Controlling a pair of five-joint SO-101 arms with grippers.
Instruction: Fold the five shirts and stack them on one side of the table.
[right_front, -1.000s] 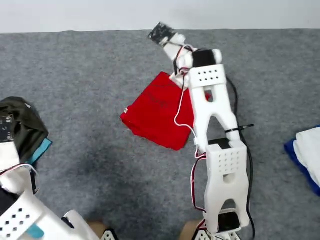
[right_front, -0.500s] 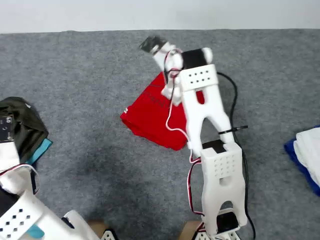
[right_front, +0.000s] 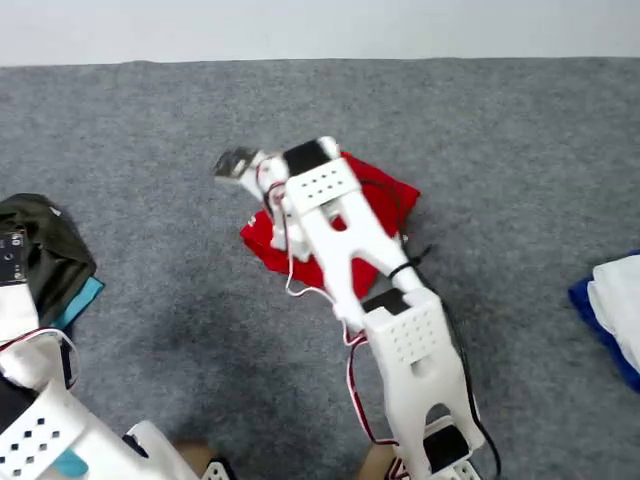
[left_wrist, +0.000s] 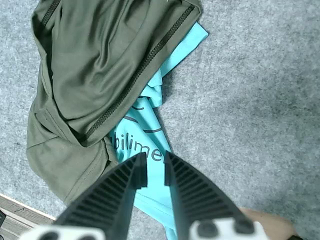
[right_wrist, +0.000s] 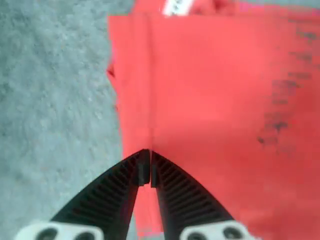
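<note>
The red shirt (right_front: 378, 196) lies folded near the middle of the grey table (right_front: 520, 150), well apart from the other clothes. The right arm (right_front: 410, 340) stretches across it from the near edge and covers a good part of the cloth. In the right wrist view, the right gripper (right_wrist: 150, 159) hangs over the red shirt (right_wrist: 215, 100) with its jaws pressed together. The tips sit right on a straight fold line that runs close to one edge of the cloth. I cannot tell whether any fabric is caught between them.

Off at the left edge of the table, an olive shirt (right_front: 45, 245) lies rumpled on top of a teal shirt (right_front: 82, 298), which pokes out from under it. The left arm (right_front: 35, 420) stands just beside that pile. From its wrist camera, the left gripper (left_wrist: 155, 161) hovers above the teal shirt (left_wrist: 182, 47), next to the olive shirt (left_wrist: 95, 75). Its jaws are parted by a narrow gap and hold nothing.

At the far right edge, a white shirt (right_front: 620, 295) rests on a blue shirt (right_front: 582, 296), both cut off by the frame.
</note>
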